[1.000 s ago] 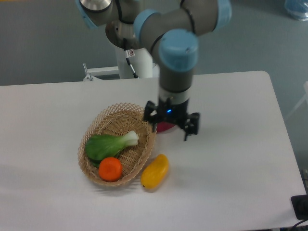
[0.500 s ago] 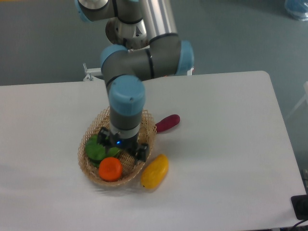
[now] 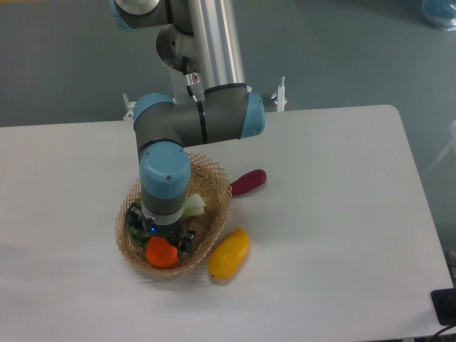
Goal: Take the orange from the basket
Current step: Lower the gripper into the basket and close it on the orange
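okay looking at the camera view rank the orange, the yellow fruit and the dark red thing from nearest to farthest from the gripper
1. The orange: in the basket, right under the gripper.
2. The yellow fruit: on the table just outside the basket, to the image right.
3. The dark red thing: on the table beyond the basket's far rim.

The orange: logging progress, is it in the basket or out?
In. The orange sits inside the basket near its front rim, under the gripper.
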Motion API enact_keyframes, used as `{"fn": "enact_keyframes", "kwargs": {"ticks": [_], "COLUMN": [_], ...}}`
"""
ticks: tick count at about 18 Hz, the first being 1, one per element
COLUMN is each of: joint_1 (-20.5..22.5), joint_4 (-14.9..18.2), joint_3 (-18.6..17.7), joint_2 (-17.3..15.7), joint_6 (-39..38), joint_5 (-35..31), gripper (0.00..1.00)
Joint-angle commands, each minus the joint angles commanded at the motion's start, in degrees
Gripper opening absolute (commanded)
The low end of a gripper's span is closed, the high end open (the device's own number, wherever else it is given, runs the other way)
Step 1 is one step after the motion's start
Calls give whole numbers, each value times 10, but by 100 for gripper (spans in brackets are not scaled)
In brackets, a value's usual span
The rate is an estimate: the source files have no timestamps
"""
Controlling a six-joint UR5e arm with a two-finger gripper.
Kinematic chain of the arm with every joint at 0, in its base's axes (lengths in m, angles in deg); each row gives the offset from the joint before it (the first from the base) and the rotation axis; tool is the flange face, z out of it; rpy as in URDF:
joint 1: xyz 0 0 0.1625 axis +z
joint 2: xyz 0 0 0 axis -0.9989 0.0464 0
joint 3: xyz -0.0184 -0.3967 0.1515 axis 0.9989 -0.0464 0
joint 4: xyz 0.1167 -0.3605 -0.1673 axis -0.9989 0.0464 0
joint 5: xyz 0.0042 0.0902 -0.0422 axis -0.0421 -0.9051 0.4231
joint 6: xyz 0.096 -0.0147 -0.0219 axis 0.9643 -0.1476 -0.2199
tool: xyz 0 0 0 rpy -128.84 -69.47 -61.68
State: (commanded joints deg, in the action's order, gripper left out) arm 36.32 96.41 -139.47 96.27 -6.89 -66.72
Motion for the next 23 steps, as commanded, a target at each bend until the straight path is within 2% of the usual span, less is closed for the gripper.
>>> {"fn": "enact_keyframes", "kwargs": {"ticks": [3,23], "joint_1": [0,0], "joint_4": [-9,-11], "joint_3": [-2,-3], "joint_2": [5,22], "joint_6": [0,0], "joint_5": [-1,-12], "gripper": [100,100]}}
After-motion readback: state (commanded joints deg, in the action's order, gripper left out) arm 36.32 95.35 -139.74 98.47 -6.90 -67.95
